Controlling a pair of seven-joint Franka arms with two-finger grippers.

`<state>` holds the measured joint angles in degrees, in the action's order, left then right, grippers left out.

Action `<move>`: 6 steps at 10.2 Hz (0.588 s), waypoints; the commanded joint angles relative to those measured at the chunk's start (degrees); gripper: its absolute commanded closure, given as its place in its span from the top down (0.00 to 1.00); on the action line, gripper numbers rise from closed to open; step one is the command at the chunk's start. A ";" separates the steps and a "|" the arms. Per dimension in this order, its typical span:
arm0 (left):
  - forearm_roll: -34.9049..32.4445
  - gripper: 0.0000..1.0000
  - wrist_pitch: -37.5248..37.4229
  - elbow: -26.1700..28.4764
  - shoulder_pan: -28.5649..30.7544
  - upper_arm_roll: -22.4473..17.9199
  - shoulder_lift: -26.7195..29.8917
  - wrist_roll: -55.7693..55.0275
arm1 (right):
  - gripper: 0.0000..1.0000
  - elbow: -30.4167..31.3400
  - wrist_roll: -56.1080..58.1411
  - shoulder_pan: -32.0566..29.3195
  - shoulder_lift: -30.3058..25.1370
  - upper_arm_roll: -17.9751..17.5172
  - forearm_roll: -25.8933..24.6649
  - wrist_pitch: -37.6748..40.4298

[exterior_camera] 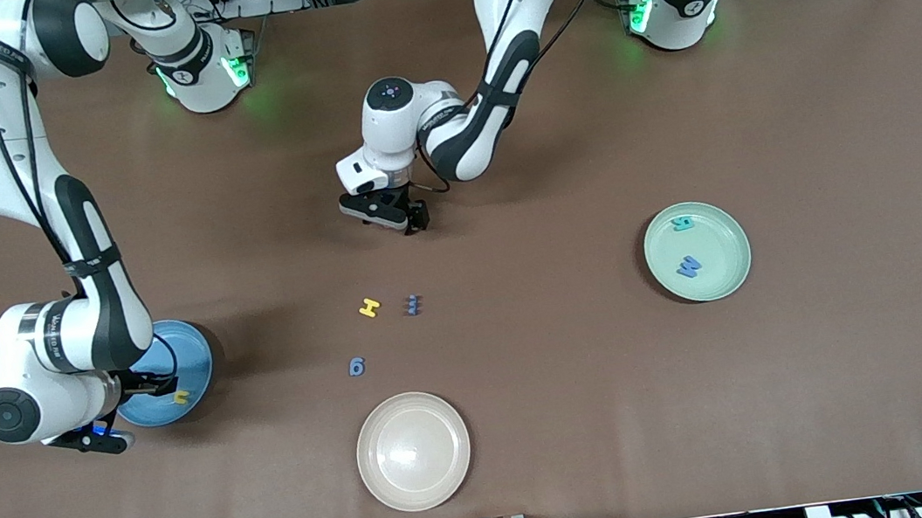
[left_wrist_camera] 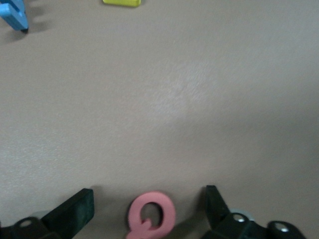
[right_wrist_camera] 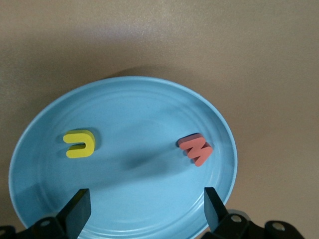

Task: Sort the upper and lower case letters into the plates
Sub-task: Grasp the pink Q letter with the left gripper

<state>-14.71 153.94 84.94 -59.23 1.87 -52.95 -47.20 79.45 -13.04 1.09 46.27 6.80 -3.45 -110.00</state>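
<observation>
With both claws spread wide, nothing is held. Left claw point(left_wrist_camera: 149, 211) straddles a pink letter point(left_wrist_camera: 151, 215) on the brown surface point(exterior_camera: 708, 405), likely lined up for a pick. Right claw point(right_wrist_camera: 144, 206) hangs over the blue plate point(right_wrist_camera: 124, 199), which holds a yellow letter point(right_wrist_camera: 79, 143) and a red one point(right_wrist_camera: 196, 149), probably just dropped. Mint plate point(exterior_camera: 723, 279) holds 2. 3 loose letters sit mid-surface: yellow H point(exterior_camera: 368, 307), 2 blue point(exterior_camera: 412, 304). Cream plate point(exterior_camera: 413, 450) sits nearest the camera. Cables and frames run along the arms' edge.
</observation>
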 commanded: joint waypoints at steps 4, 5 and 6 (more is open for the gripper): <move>-2.25 0.74 -6.10 0.84 -0.10 -0.11 0.74 -0.96 | 1.00 1.68 0.29 -0.57 -1.54 -0.83 -0.86 -0.57; -2.17 0.68 -6.11 0.75 -0.01 -0.02 0.66 -0.96 | 1.00 1.68 0.73 -0.57 -1.45 -0.83 -0.86 -0.57; -2.16 0.63 -6.11 0.66 -0.10 -0.02 0.57 -1.05 | 1.00 1.59 1.08 -0.57 -1.54 -0.83 -0.86 -0.57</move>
<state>-15.62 149.51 84.39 -59.25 2.06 -52.05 -47.20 79.45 -12.74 1.10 46.27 6.76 -3.45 -110.09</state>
